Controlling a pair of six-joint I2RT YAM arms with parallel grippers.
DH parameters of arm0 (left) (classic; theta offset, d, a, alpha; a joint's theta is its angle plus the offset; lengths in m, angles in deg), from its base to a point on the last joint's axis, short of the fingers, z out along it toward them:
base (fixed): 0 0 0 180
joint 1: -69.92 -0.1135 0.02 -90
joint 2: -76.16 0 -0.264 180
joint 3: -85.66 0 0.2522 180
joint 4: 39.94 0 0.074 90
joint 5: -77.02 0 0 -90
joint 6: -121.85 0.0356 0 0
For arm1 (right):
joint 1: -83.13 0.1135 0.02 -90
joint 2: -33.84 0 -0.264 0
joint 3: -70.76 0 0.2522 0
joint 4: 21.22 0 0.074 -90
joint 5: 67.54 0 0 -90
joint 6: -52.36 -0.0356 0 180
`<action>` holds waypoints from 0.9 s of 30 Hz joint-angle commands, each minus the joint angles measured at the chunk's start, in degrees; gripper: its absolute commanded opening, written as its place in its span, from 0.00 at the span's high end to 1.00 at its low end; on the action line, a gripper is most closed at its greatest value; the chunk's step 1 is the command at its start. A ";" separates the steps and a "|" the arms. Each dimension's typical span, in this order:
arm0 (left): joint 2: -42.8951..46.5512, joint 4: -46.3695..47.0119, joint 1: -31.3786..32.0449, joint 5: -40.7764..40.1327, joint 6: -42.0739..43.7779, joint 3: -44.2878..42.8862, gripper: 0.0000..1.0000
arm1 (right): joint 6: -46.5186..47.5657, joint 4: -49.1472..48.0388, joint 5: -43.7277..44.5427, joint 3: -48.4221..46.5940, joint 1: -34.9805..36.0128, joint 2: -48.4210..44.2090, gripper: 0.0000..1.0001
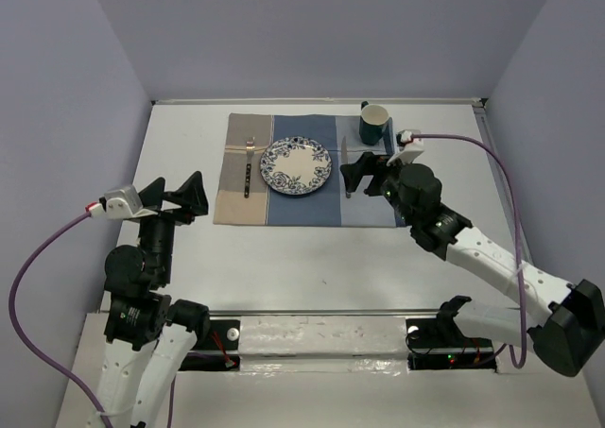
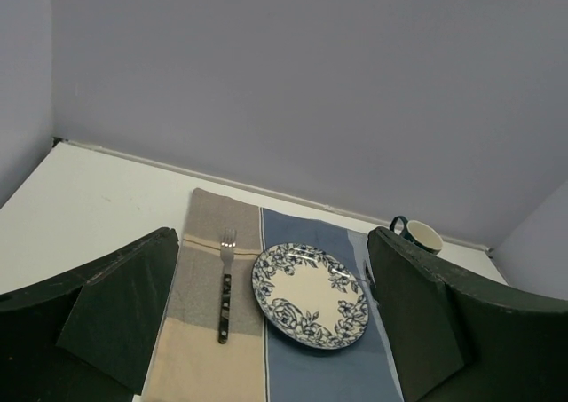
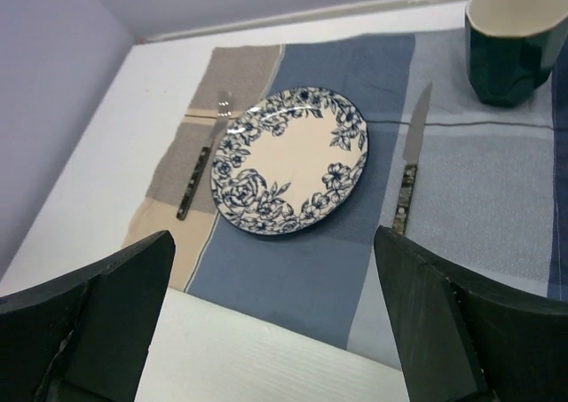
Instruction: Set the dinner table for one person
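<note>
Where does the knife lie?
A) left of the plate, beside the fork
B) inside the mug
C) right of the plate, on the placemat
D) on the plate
C: the knife lies flat on the placemat, right of the plate; the fork is on the other side.

No legible text or labels anywhere.

The dinner table (image 1: 284, 267), a large, plain white rectangle, lies flat. Toward its 12 o'clock edge it carries a blue-and-tan striped placemat (image 1: 284, 211) set with a flowered plate (image 1: 296, 166), a fork (image 1: 248, 168) at the plate's 9 o'clock, a knife (image 1: 347, 168) at 3 o'clock and a dark green mug (image 1: 374, 124) at 1 o'clock.
</note>
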 commanded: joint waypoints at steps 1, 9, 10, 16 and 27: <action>-0.83 4.05 -0.26 4.77 1.29 0.79 0.01 | 2.91 -6.75 -4.29 2.61 0.59 -6.12 0.00; -1.00 6.86 -0.26 15.38 1.73 1.50 0.01 | 6.69 -6.59 -6.83 3.15 0.59 -10.61 0.00; -0.74 7.13 -0.26 15.93 1.64 1.58 0.01 | 6.87 -6.58 -7.54 3.23 0.59 -11.31 0.00; 0.05 8.89 -0.26 19.01 0.94 2.11 0.01 | 8.27 -8.51 -9.30 5.51 0.59 -23.50 0.00; 3.13 11.35 -0.35 22.09 1.20 2.99 0.01 | 11.96 -9.65 -6.85 9.12 0.59 -39.25 0.00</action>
